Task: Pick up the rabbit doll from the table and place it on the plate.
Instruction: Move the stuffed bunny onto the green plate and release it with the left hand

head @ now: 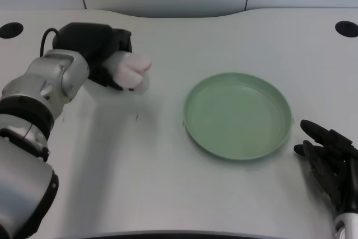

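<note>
Left robot hand [96, 48] gripping half-hidden rabbit doll [131, 72], green plate [238, 115] apart

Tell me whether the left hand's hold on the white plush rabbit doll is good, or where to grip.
Keep it: the black left hand wraps the white plush rabbit doll around its body from the doll's left, leaving the soft, pink-marked end free toward the green round plate.

You see the left hand [98, 48] gripping the white rabbit doll [132, 72] above the white table [140, 166], well left of the green plate [238, 115], right hand [330, 158] resting at the table's edge.
</note>
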Robot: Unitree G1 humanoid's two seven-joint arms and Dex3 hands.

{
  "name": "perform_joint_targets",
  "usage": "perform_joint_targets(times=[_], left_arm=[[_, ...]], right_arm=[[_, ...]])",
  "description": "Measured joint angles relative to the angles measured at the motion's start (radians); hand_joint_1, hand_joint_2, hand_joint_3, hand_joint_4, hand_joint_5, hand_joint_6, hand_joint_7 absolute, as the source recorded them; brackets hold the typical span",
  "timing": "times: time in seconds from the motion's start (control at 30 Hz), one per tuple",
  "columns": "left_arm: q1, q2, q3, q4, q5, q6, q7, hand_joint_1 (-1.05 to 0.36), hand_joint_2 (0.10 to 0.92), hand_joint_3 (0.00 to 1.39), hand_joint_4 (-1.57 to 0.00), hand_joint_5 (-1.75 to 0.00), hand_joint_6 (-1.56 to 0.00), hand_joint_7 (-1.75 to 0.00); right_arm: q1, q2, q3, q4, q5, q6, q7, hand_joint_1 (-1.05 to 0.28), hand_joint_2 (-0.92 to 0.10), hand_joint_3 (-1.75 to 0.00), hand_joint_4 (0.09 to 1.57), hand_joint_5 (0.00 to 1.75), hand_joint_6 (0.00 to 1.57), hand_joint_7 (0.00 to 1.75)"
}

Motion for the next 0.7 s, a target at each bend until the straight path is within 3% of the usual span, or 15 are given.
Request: perform_joint_targets(times=[0.1,0.13,0.17,0.23,0.33,0.37,0.43,0.5,0.6,0.7], left_arm=[[-0.016,-0.022,0.008,-0.011,-0.010,-0.015,-0.003,-0.16,0.787,0.22,-0.67,-1.61,-0.63,-1.62],[-0.021,-0.030,0.008,-0.014,-0.011,-0.021,-0.003,-0.18,0.762,0.23,-0.69,-1.49,-0.66,-1.46],[-0.028,-0.038,0.008,-0.018,-0.011,-0.026,-0.003,-0.18,0.758,0.25,-0.70,-1.50,-0.67,-1.45],[-0.044,-0.053,0.011,-0.025,-0.013,-0.032,-0.012,-0.16,0.641,0.54,-0.68,-1.70,-0.60,-1.68],[-0.060,-0.079,0.012,-0.026,-0.014,-0.035,-0.015,-0.16,0.547,0.73,-0.72,-1.74,-0.62,-1.74],[-0.065,-0.094,0.011,-0.026,-0.013,-0.032,-0.015,-0.19,0.576,0.67,-0.69,-1.66,-0.62,-1.63],[-0.074,-0.132,0.008,-0.026,-0.012,-0.032,-0.015,-0.19,0.617,0.61,-0.70,-1.72,-0.59,-1.71],[-0.075,-0.164,0.000,-0.027,-0.010,-0.035,-0.015,-0.19,0.609,0.59,-0.73,-1.74,-0.61,-1.74],[-0.078,-0.213,-0.021,-0.027,0.000,-0.035,-0.022,-0.18,0.584,0.59,-0.78,-1.75,-0.63,-1.75],[-0.082,-0.266,-0.044,-0.026,0.011,-0.032,-0.029,-0.20,0.582,0.60,-0.79,-1.75,-0.63,-1.75]], right_arm=[[0.000,0.004,0.000,0.000,0.002,0.001,-0.004,-0.30,-0.92,-0.25,0.69,0.82,0.97,0.02],[0.000,0.006,0.000,-0.001,0.002,0.001,-0.007,-0.29,-0.92,-0.24,0.69,0.83,0.97,0.02],[0.000,0.007,0.001,-0.001,0.001,0.001,-0.008,-0.29,-0.92,-0.24,0.69,0.83,0.97,0.02],[-0.001,0.008,0.001,-0.001,0.001,0.004,-0.008,-0.30,-0.92,-0.23,0.70,0.83,0.97,0.02],[-0.003,0.007,0.000,-0.001,0.003,0.009,-0.002,-0.31,-0.92,-0.23,0.69,0.82,0.97,0.02],[-0.003,0.006,0.001,-0.001,0.003,0.009,0.003,-0.31,-0.92,-0.23,0.69,0.82,0.97,0.02],[-0.004,0.007,0.001,-0.001,0.003,0.010,0.010,-0.31,-0.92,-0.22,0.70,0.82,0.97,0.02],[-0.004,0.007,0.001,-0.001,0.005,0.012,0.016,-0.32,-0.92,-0.22,0.71,0.81,0.96,0.01],[-0.004,0.009,0.000,-0.001,0.020,0.018,0.028,-0.32,-0.92,-0.21,0.72,0.81,0.96,0.01],[-0.004,0.014,0.000,-0.002,0.022,0.018,0.035,-0.33,-0.92,-0.21,0.72,0.81,0.96,0.01]])
